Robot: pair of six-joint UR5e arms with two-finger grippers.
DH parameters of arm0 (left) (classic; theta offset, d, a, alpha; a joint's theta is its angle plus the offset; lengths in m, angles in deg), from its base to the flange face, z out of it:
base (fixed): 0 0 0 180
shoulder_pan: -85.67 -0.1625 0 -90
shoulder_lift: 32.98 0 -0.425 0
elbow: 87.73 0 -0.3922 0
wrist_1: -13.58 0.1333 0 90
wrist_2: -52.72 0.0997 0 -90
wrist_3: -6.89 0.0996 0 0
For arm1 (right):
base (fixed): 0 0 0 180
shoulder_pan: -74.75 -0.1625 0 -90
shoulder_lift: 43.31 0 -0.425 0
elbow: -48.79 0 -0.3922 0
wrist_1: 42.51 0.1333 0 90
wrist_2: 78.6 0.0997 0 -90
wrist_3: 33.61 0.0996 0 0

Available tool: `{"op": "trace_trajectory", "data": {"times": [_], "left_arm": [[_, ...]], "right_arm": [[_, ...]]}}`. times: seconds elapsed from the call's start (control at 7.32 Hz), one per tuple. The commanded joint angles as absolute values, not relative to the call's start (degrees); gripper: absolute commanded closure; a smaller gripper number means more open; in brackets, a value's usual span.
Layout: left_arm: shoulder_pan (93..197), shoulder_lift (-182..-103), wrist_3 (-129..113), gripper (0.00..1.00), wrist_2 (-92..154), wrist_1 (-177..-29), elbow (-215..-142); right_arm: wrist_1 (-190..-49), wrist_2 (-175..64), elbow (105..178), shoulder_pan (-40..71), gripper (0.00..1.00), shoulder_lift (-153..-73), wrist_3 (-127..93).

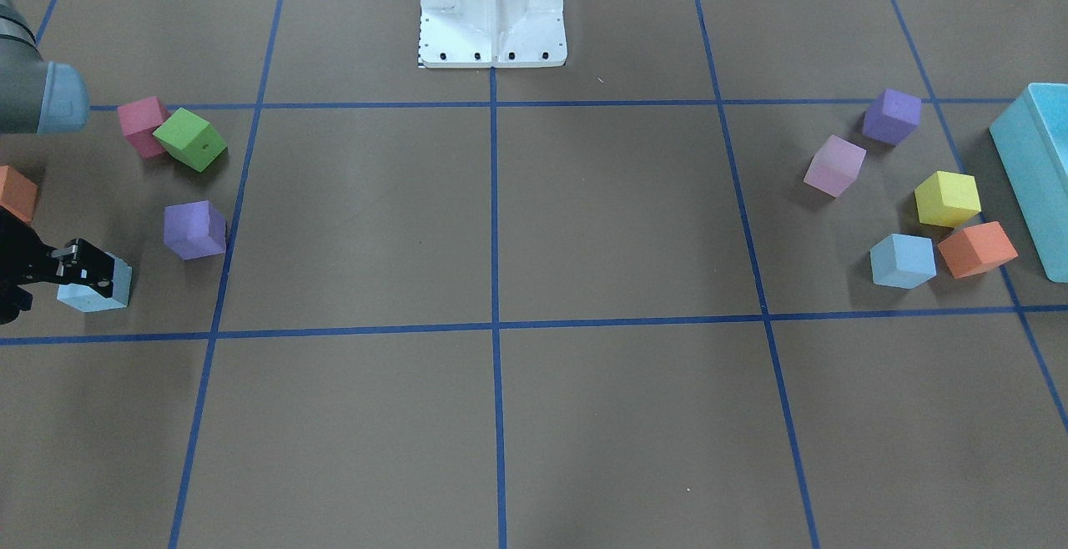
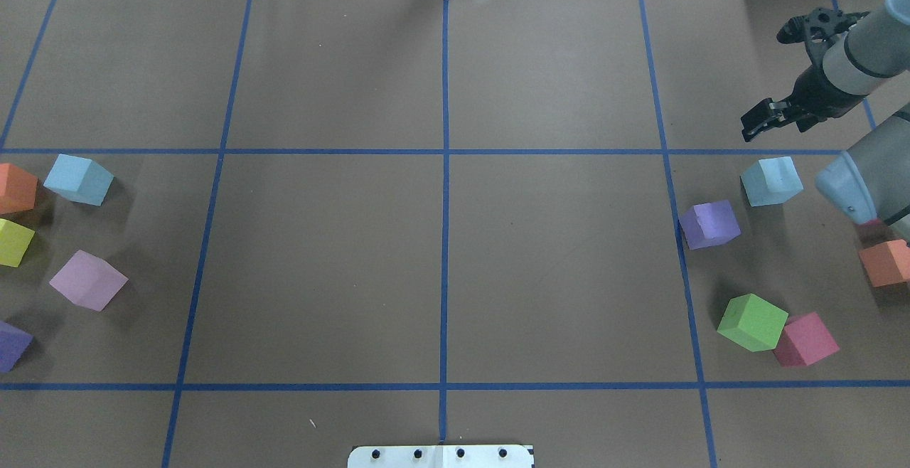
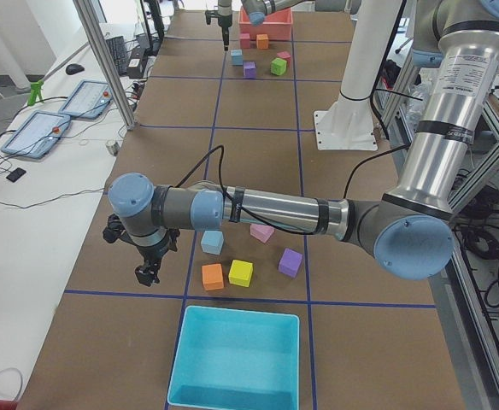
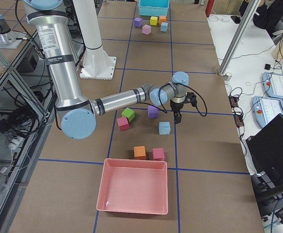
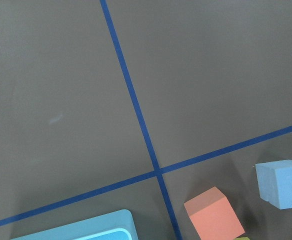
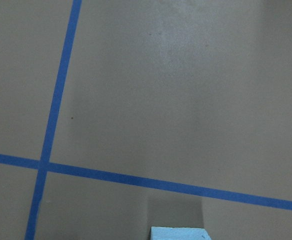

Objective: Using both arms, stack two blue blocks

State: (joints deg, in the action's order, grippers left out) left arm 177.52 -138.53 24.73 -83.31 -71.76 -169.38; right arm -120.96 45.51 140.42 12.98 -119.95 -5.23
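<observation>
One blue block (image 2: 771, 181) lies on the robot's right side of the table; it also shows in the front view (image 1: 93, 292) and at the bottom edge of the right wrist view (image 6: 181, 234). My right gripper (image 2: 755, 125) hovers just beyond this block, pointing down, and is open and empty. The other blue block (image 2: 78, 178) lies on the left side next to an orange cube (image 5: 213, 212); the left wrist view shows it too (image 5: 283, 184). My left gripper (image 3: 145, 275) hangs above the table left of that block. I cannot tell whether it is open or shut.
Purple (image 2: 709, 224), green (image 2: 752, 321), pink (image 2: 805, 338) and orange cubes lie around the right blue block. Yellow (image 1: 946, 198), lilac (image 1: 834, 165) and purple cubes lie near the left one. A turquoise bin (image 1: 1035, 157) and a pink bin (image 4: 133, 191) stand at the table's ends.
</observation>
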Motion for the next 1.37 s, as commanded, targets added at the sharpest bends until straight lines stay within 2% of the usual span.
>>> {"op": "trace_trajectory", "data": {"times": [0.0, 0.41, 1.23], "left_arm": [[177.5, -138.5, 24.7, 0.02, -83.3, -71.8, -169.4], [177.5, -138.5, 24.7, 0.02, -83.2, -71.8, -169.5], [177.5, -138.5, 24.6, 0.02, -83.2, -71.8, -169.5]], "right_arm": [[-120.9, 45.1, 140.3, 14.3, 0.00, -120.6, -5.1], [-116.4, 45.1, 139.8, 14.6, 0.00, -124.5, -5.3], [-114.8, 44.9, 137.7, 15.7, 0.00, -123.8, -4.8]]}}
